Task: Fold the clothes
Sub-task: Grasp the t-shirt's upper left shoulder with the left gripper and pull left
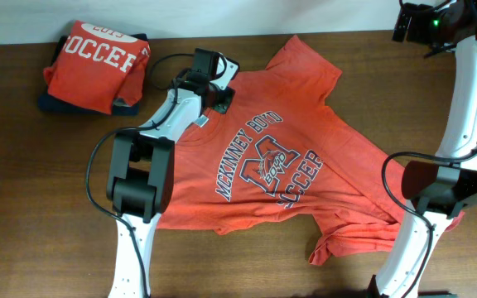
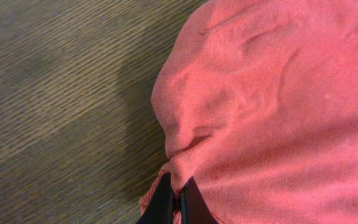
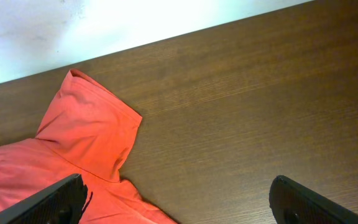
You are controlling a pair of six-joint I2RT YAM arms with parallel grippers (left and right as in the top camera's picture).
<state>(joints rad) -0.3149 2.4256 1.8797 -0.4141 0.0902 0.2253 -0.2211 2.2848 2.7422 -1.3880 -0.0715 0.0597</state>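
Observation:
An orange-red T-shirt (image 1: pixel 292 153) lies spread face up across the table, its navy-and-white "SOCCER" print showing. My left gripper (image 1: pixel 220 96) sits at the shirt's upper left edge, near the collar. In the left wrist view the gripper (image 2: pixel 176 198) is shut, and a small ridge of the red fabric (image 2: pixel 266 106) is pinched between its dark fingers. My right gripper (image 3: pixel 179 202) hangs open over bare wood at the table's far right corner. One sleeve (image 3: pixel 86 134) lies by its left finger (image 3: pixel 42 202), and nothing is between the fingers.
A stack of folded clothes (image 1: pixel 96 64), with a red shirt on top and a navy one under it, sits at the back left. A white wall (image 3: pixel 104 25) borders the table's far edge. The right arm's elbow is over the shirt's right hem.

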